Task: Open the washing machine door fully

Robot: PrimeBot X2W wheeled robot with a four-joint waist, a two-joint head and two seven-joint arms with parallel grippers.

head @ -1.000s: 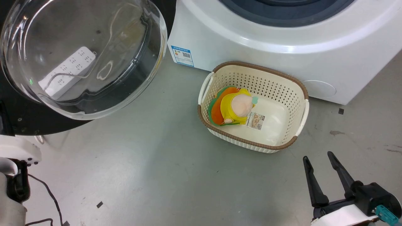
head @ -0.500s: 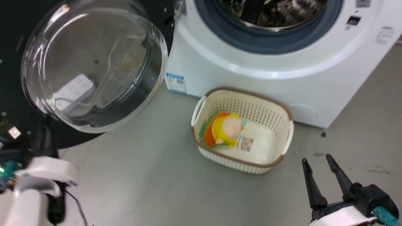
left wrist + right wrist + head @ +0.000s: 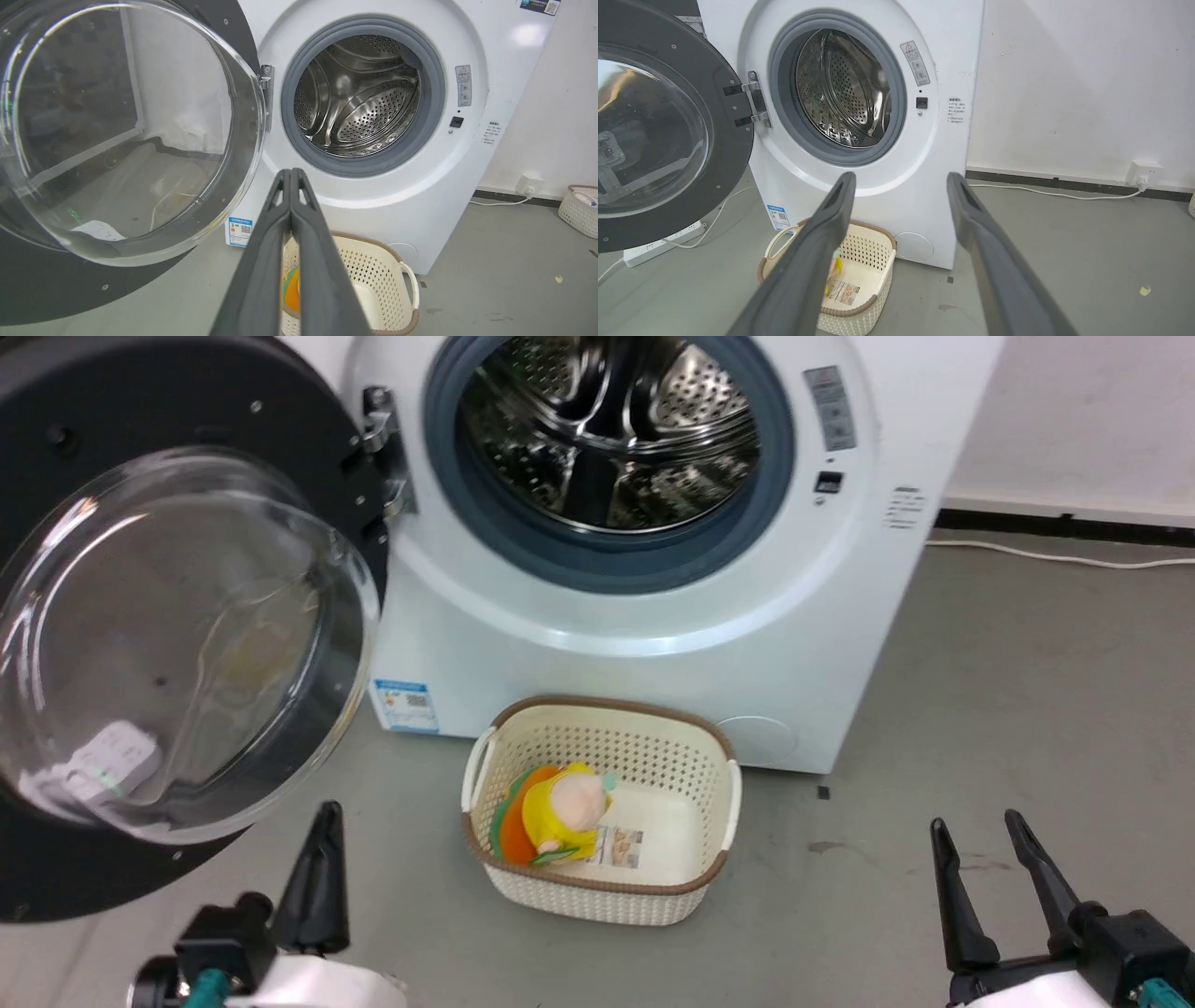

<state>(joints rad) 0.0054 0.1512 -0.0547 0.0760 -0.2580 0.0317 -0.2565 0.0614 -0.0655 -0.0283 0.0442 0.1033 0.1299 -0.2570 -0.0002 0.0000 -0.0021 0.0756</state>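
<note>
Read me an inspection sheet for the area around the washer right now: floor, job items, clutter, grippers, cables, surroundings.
Surface: grey floor, a few dark specks and stains.
Job's things: washing machine door swung wide open on its hinge; washing machine with steel drum exposed, nothing seen inside.
Clutter: cream perforated basket before the machine, holding a yellow and orange plush toy and a label card.
Grippers: left gripper shut, empty, clear of the door; right gripper open, empty.
Cables: white cable on the floor to a wall socket; power strip below the door.
Surroundings: white wall; second basket far right.
</note>
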